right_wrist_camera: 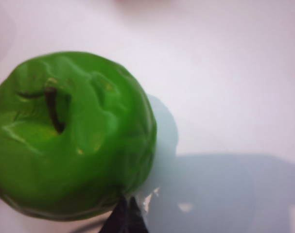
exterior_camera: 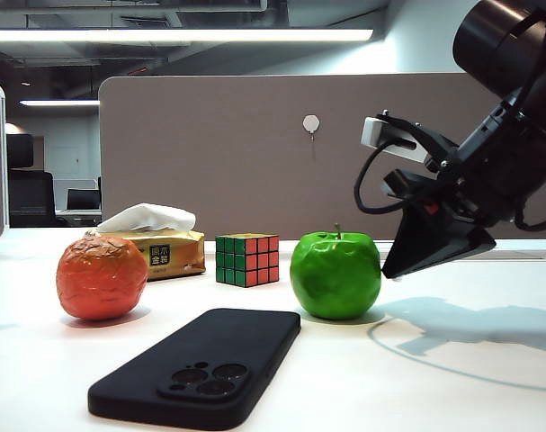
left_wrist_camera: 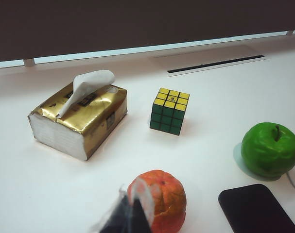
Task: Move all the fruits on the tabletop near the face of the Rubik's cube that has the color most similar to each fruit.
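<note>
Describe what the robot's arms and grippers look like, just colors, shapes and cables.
In the exterior view the right arm is glossy black with a rounded tube-like link. A small white box sits near its wrist, black cables loop beneath, and a small red spot shows on the body. The right gripper is black and wedge-shaped. The left gripper shows only as dark blurred fingers in its wrist view.

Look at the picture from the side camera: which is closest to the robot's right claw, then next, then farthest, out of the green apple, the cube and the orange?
From the right gripper, hovering at the right of the exterior view:
1. Green apple, just beside it, right of centre.
2. Rubik's cube, in the middle, a bit further back.
3. Orange, far over on the left.
</note>
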{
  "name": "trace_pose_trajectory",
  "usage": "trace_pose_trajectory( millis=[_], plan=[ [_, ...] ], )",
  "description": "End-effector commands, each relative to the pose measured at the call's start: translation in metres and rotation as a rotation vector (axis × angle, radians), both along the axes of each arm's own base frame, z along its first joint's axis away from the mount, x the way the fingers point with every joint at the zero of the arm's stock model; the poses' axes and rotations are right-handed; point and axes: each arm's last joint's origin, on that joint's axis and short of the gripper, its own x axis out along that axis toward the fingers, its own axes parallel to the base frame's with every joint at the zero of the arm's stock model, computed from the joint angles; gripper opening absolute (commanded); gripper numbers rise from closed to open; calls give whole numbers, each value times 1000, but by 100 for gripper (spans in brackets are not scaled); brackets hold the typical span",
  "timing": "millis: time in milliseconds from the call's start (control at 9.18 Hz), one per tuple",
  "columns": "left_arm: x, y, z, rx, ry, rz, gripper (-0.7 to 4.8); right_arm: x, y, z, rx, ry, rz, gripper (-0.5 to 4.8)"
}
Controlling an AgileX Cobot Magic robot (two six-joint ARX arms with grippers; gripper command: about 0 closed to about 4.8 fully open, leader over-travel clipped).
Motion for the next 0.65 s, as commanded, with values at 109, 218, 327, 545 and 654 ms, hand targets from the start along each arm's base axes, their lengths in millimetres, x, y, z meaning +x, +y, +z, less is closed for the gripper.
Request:
trace_pose_trajectory(
  millis=[109, 218, 327, 545, 654],
  plan=[
    [0, 0, 1, -1, -4, -3, -5, 9, 7, 5, 48, -8, 48, -1],
    [0, 0, 0, -1, 6, -3, -5, 18, 15, 9, 50, -9, 63, -1],
    [0, 0, 0, -1, 10, -3, -5, 22, 26, 12, 43, 6, 90, -1],
    [0, 0, -1, -1, 13, -2, -5, 22, 40, 15, 32, 23, 124, -1],
    [0, 0, -1, -1, 13, -2, -5, 21, 40, 14, 20, 37, 123, -1]
  ],
)
